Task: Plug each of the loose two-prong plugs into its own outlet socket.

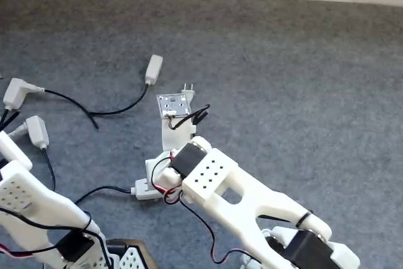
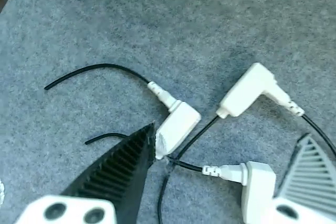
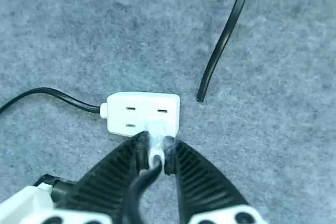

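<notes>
Plug (image 3: pixel 155 149), likely light and rigid on a springy cord (image 3: pixel 137 190), sits pinched by its body in the right tool (image 3: pixel 156 144), at the outlet (image 3: pixel 142 111) on the worktop (image 3: pixel 273 35), while the left tool (image 2: pixel 228 132) gapes above other plugs (image 2: pixel 178 121).

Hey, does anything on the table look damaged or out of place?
The cords look cut off: one black cord ends bare beside the outlet, joined to nothing, and the cord of a plug also stops in a loose end. Nothing else stands out.
</notes>
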`<state>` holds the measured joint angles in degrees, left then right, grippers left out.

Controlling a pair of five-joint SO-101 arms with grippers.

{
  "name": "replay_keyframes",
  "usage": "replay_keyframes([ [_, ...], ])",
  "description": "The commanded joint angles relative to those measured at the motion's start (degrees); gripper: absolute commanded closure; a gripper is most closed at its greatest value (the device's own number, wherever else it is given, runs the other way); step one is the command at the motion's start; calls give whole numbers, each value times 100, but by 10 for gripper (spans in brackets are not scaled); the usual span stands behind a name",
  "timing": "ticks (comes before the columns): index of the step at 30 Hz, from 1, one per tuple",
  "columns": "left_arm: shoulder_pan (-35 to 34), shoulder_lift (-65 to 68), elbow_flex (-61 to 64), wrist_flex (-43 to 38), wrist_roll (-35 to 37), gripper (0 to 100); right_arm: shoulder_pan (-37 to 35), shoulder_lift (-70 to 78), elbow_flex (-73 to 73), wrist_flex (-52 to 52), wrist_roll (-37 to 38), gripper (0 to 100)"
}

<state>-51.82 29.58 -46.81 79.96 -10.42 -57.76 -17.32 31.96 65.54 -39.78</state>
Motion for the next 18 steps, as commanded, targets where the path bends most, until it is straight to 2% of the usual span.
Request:
replay_keyframes([
  [1,-57,-75,-233,18,35,607,48,224,-40,-84,53,994],
  [8,-57,-75,-233,18,35,607,84,391,-75,-92,53,994],
  [13,-57,-75,-224,18,35,607,541,382,-84,-92,70,994],
  [18,-48,-75,-215,26,35,607,585,409,-84,-92,88,994],
])
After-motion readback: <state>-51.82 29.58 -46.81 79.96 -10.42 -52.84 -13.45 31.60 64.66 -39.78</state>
